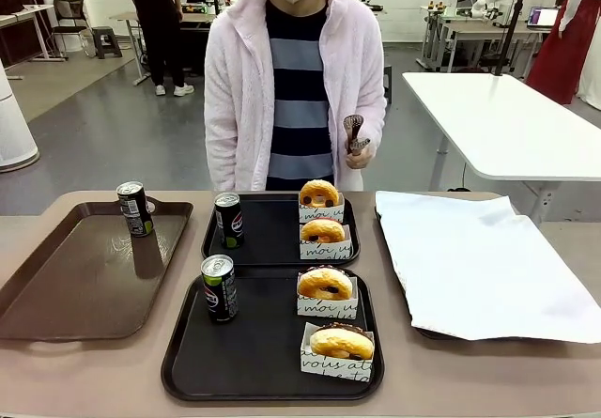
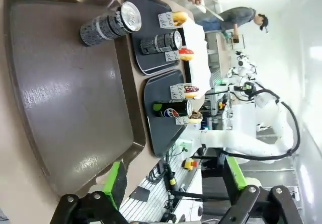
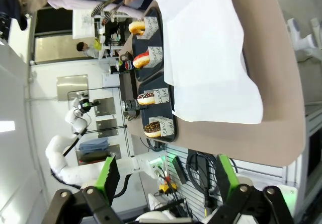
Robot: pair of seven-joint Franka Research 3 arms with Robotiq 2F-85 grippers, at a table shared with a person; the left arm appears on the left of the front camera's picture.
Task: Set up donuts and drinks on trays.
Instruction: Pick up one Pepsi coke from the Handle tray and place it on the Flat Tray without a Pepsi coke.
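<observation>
Looking past your left pincer (image 2: 171, 186), you see its jaws wide and empty, and the right pincer (image 3: 163, 181) is the same. Each black tray (image 1: 272, 357) has two donuts (image 1: 325, 284) and one can (image 1: 219, 287). One more can (image 1: 135, 209) stands on the brown tray (image 1: 84, 286); grab it low and keep it upright. The front view shows a person's hand (image 1: 359, 155) with tongs (image 1: 353, 129).

The front camera looks across the table (image 1: 113, 380) at the person (image 1: 296, 80), while both wrist cameras, rolled sideways and held high, share the black trays (image 2: 161, 128) (image 3: 166, 116).
</observation>
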